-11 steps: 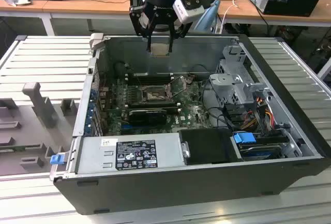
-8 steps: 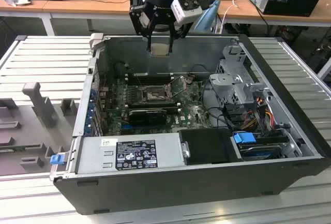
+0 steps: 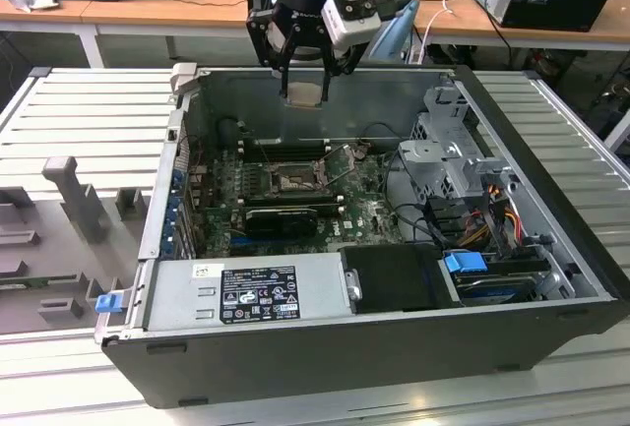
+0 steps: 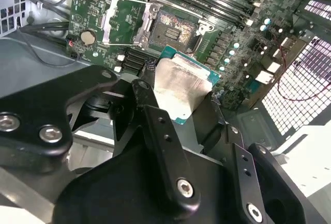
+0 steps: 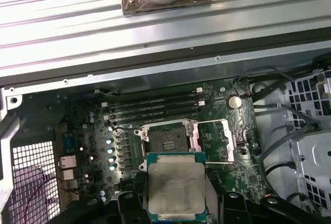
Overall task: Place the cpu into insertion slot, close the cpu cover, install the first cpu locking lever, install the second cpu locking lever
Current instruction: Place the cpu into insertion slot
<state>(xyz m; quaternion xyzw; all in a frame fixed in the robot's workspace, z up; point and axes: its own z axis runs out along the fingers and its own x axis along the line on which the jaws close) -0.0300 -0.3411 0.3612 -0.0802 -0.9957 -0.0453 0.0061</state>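
Observation:
My gripper [image 3: 306, 85] hangs above the open computer case, shut on the cpu [image 3: 303, 92], which it grips by two opposite edges. Both wrist views show the cpu's dull silver top [image 5: 176, 187] [image 4: 179, 85] between the black fingers [image 5: 135, 195] [image 4: 149, 102]. The insertion slot [image 3: 292, 182] [image 5: 166, 142] [image 4: 174, 29] lies bare on the green board, well below the chip. The cpu cover [image 5: 214, 140] [image 4: 122, 21] is swung open beside the socket. A thin locking lever [image 3: 340, 157] [image 5: 208, 122] stands raised next to it.
Long black memory slots [image 3: 283, 148] run behind the socket and a black expansion card [image 3: 281, 217] lies in front of it. A grey power supply [image 3: 256, 293], a drive cage [image 3: 455, 162] with cables and the case walls [image 3: 325, 87] hem in the board.

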